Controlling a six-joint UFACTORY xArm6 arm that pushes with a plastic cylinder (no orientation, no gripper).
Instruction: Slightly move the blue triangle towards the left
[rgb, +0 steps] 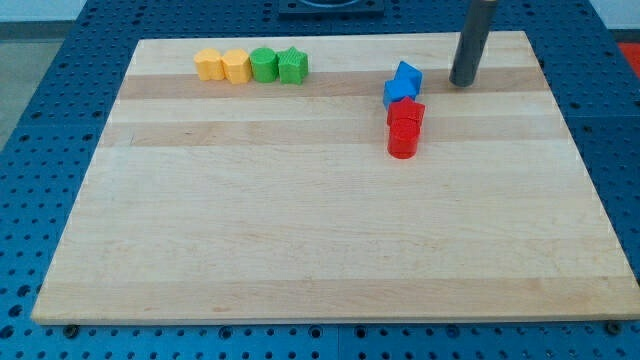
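Observation:
Two blue blocks touch each other at the view's upper right: one (408, 76) is higher and to the right, the other (397, 93) lower and to the left. I cannot tell which of them is the triangle. My tip (462, 84) rests on the board to the right of the upper blue block, with a gap between them. Two red blocks, one (406, 113) above the other (403, 140), sit directly below the blue pair and touch it.
A row of blocks runs along the view's top left: two yellow ones (209, 65) (236, 66), then two green ones (264, 65) (293, 66). The wooden board (300, 220) lies on a blue perforated table (40, 120).

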